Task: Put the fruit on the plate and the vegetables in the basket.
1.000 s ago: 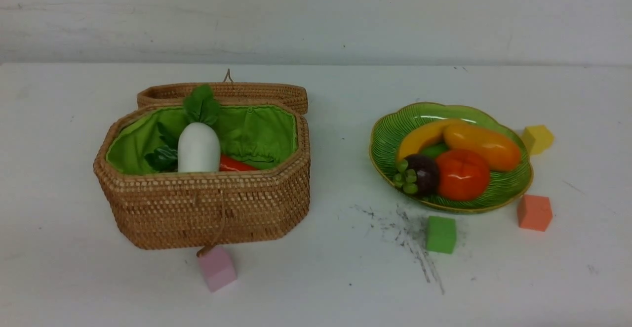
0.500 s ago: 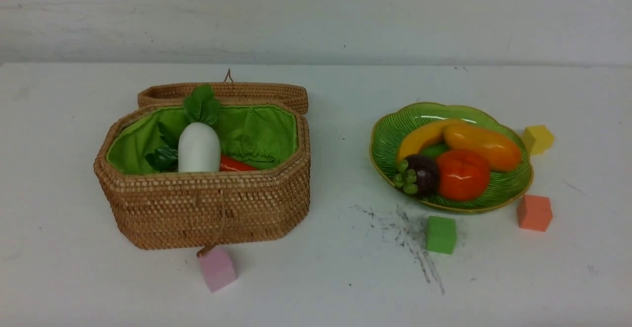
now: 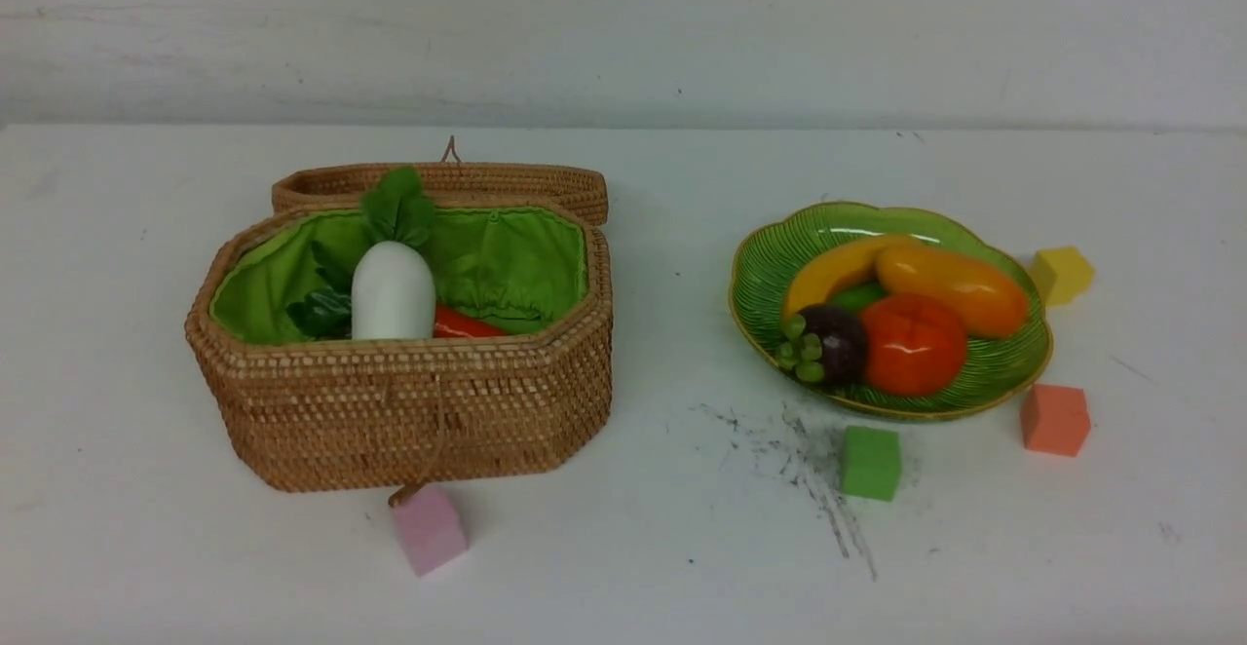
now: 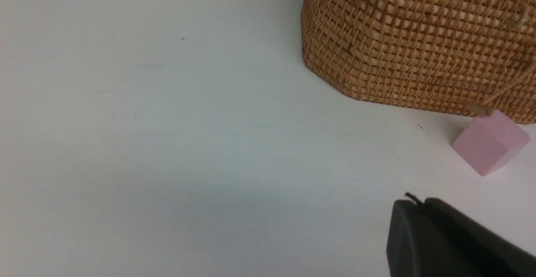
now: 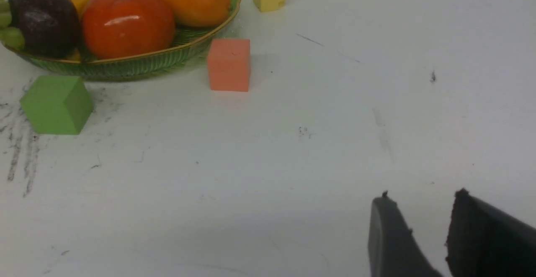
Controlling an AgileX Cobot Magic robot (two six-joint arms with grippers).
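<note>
The wicker basket (image 3: 409,411) stands open at the left with its lid folded back. Inside it lie the white radish (image 3: 393,292), the red carrot (image 3: 466,323) and dark green leaves (image 3: 320,312); no eggplant shows. On the green plate (image 3: 779,255) at the right rest the banana (image 3: 828,270), mango (image 3: 955,286), persimmon (image 3: 913,343) and mangosteen (image 3: 833,343). Neither gripper appears in the front view. My left gripper (image 4: 421,203) is shut and empty, hovering over bare table near the basket's corner (image 4: 418,47). My right gripper (image 5: 423,199) is open and empty, well back from the plate (image 5: 138,65).
Foam cubes lie about: a pink one (image 3: 429,528) touching the basket's front, a green one (image 3: 870,463) and an orange one (image 3: 1054,419) before the plate, and a yellow one (image 3: 1062,275) beside it. Dark scuff marks (image 3: 809,470) streak the white table.
</note>
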